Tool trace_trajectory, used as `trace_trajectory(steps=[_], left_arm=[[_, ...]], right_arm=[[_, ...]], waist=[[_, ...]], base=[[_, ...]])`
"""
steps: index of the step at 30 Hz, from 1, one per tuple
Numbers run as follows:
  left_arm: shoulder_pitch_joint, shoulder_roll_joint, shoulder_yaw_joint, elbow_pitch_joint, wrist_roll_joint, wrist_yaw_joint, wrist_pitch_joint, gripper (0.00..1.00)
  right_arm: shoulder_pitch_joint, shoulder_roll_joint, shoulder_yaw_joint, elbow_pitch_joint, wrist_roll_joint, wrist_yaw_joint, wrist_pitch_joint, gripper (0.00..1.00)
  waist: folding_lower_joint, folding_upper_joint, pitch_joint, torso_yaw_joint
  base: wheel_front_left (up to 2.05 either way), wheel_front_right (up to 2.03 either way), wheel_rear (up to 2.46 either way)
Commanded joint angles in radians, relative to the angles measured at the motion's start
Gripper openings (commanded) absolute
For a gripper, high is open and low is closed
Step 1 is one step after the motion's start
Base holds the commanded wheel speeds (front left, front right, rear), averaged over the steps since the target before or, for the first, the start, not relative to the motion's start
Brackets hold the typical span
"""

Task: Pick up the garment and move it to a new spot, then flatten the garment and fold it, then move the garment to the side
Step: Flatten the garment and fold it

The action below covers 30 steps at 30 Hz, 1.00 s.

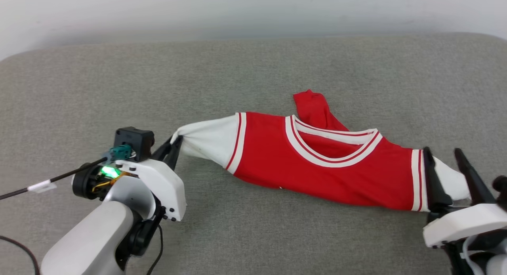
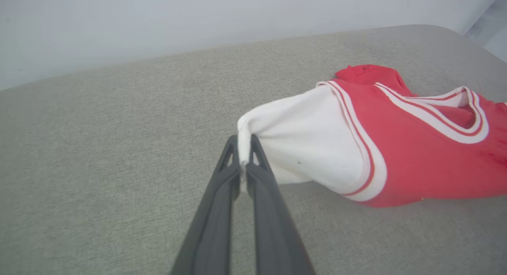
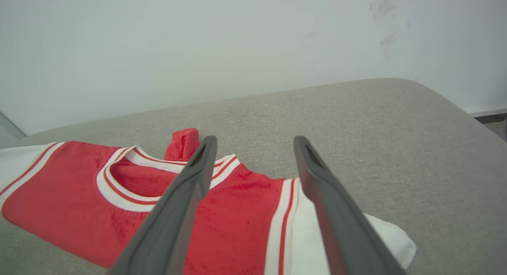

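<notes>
The left tool is clenched on the tip of one white sleeve of the shirt. The right tool is spread wide, straddling the other sleeve on the grey cushion.

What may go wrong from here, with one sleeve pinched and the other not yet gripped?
1. The left gripper pinches only the tip of the white sleeve; it may slip out under pull.
2. The right gripper stands open around the other sleeve; pulling now could drag the bunched garment sideways.
</notes>
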Motion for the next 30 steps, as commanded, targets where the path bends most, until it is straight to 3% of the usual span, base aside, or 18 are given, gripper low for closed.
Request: trace_trajectory(steps=[1,7,11,15,20,27,28,29,30], left_arm=[[0.016,0.013,0.012,-0.025,0.003,0.015,-0.014,0.0],[0.042,0.039,0.021,-0.113,0.015,0.048,-0.024,0.0],[0.037,0.031,0.008,-0.136,0.023,0.045,-0.016,0.0],[0.013,0.023,-0.001,-0.143,0.033,0.038,-0.017,0.0],[-0.013,0.008,-0.012,-0.139,0.041,0.026,-0.023,0.0],[-0.03,0.003,-0.011,-0.127,0.047,0.019,-0.037,0.0],[-0.03,0.002,-0.011,-0.124,0.047,0.018,-0.04,0.0],[-0.03,0.002,-0.011,-0.121,0.047,0.019,-0.04,0.0],[-0.03,0.001,-0.01,-0.119,0.046,0.019,-0.042,0.0]], right_arm=[[0.005,0.001,-0.024,0.002,0.012,0.0,0.015,1.0],[-0.028,-0.003,-0.168,0.085,0.026,0.0,0.21,1.0],[-0.054,-0.067,-0.213,0.14,0.041,0.0,0.406,1.0],[-0.093,-0.121,-0.23,0.177,0.061,0.0,0.564,1.0],[-0.13,-0.163,-0.23,0.245,0.055,0.0,0.684,1.0],[-0.139,-0.14,-0.184,0.409,0.068,0.0,0.81,1.0],[-0.134,-0.131,-0.175,0.431,0.074,0.0,0.832,0.87],[-0.132,-0.122,-0.171,0.449,0.082,0.0,0.85,0.37],[-0.132,-0.116,-0.166,0.46,0.085,0.0,0.865,0.0]], waist=[[0.0,0.0,-0.007,0.013],[0.0,0.0,-0.016,0.032],[0.0,0.0,-0.01,0.047],[0.0,0.0,0.012,0.061],[0.0,0.0,0.047,0.076],[0.0,0.0,0.077,0.081],[0.0,0.0,0.077,0.081],[0.0,0.0,0.077,0.081],[0.0,0.0,0.076,0.081]], base=[[0.0,0.0,0.0],[0.0,0.0,0.0],[0.0,0.0,0.0],[0.0,0.0,0.0],[0.0,0.0,0.0],[0.0,0.0,0.0],[0.0,0.0,0.0],[0.0,0.0,0.0],[0.0,0.0,0.0]])
